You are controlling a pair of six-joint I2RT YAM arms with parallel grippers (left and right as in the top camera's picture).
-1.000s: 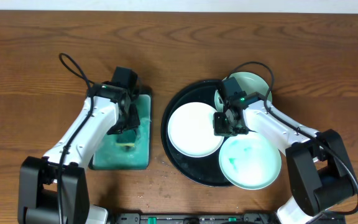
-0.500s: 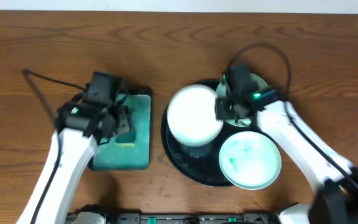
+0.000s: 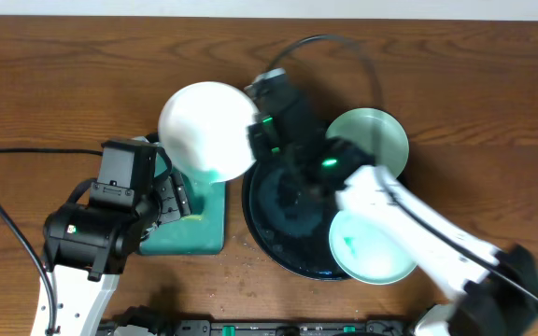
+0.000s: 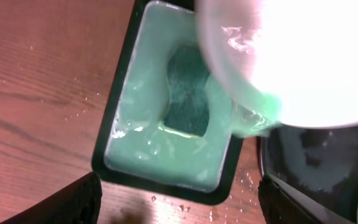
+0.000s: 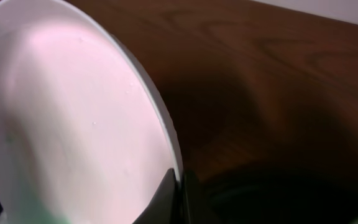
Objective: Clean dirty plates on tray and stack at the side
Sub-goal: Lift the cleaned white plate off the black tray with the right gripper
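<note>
My right gripper [image 3: 256,140] is shut on the rim of a white plate [image 3: 205,131] and holds it in the air, tilted, over the far right corner of the small rectangular tray. The pinch on the plate [image 5: 73,124] shows in the right wrist view [image 5: 180,186]. The round black tray [image 3: 283,219] holds a plate with teal smears [image 3: 374,245] at its near right. A pale mint plate [image 3: 379,140] lies at its far right rim. My left gripper [image 4: 179,208] is open and empty above the rectangular tray; it also shows in the overhead view [image 3: 176,201].
The rectangular black-rimmed tray [image 4: 114,118] holds teal soapy liquid and a dark teal sponge [image 4: 188,93]. Water drops lie on the wood round it. The raised plate [image 4: 303,56] hangs over its far right corner. Bare wood-grain tabletop [image 3: 45,103] stretches to the left and back.
My right gripper lifted the white plate off the round tray and carried it left over the rectangular tray. My left arm rose and drew back toward the near edge.
</note>
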